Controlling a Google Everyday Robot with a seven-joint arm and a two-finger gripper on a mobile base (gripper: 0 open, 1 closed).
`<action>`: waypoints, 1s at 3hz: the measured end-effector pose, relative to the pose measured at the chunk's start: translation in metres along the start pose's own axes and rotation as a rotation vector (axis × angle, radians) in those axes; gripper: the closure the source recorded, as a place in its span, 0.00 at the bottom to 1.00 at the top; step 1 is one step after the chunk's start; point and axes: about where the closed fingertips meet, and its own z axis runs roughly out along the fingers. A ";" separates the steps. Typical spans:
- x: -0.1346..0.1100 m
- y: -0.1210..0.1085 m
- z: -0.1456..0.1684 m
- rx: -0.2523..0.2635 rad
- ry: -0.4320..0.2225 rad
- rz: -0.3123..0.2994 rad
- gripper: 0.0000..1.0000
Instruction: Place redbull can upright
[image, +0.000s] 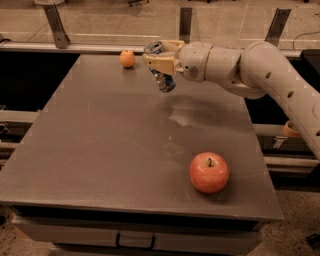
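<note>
Redbull can (166, 83): held in the tool (159, 63) over the far part of the desk (100, 150), close to the middle of the far edge. The can is tilted, not upright. Its silver top points up and left toward the far edge, and its blue-and-silver lower end points down and right toward the desk surface. The lower end looks clear of the surface, but I cannot tell for certain whether it touches.

Left to right:

- Small orange fruit (127, 58): rests on the desk just inside the far edge, left of centre. It is near the can's top end but apart from it.
- Tool: tan fingers (161, 64) are clamped across the middle of the can, so only the top and bottom of the can show on either side. The tool holds the can.
- Pale smear on the desk (181, 118): lies on the near side of the can, right of centre.
- Red apple (209, 172): sits stem up toward the near right corner, well apart from the can and the tool.
- Arm (255, 67): white and jointed. It comes in from the right, crosses the far right corner of the desk and ends at the tool.
- Beyond the right edge: a small tan roll-like item (291, 129) sits on a lower ledge. I cannot tell what it is.
</note>
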 end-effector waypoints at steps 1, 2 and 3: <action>0.011 0.002 0.002 -0.006 -0.070 0.011 1.00; 0.012 0.003 0.004 -0.011 -0.078 0.010 1.00; 0.014 0.009 0.005 -0.032 -0.122 0.030 1.00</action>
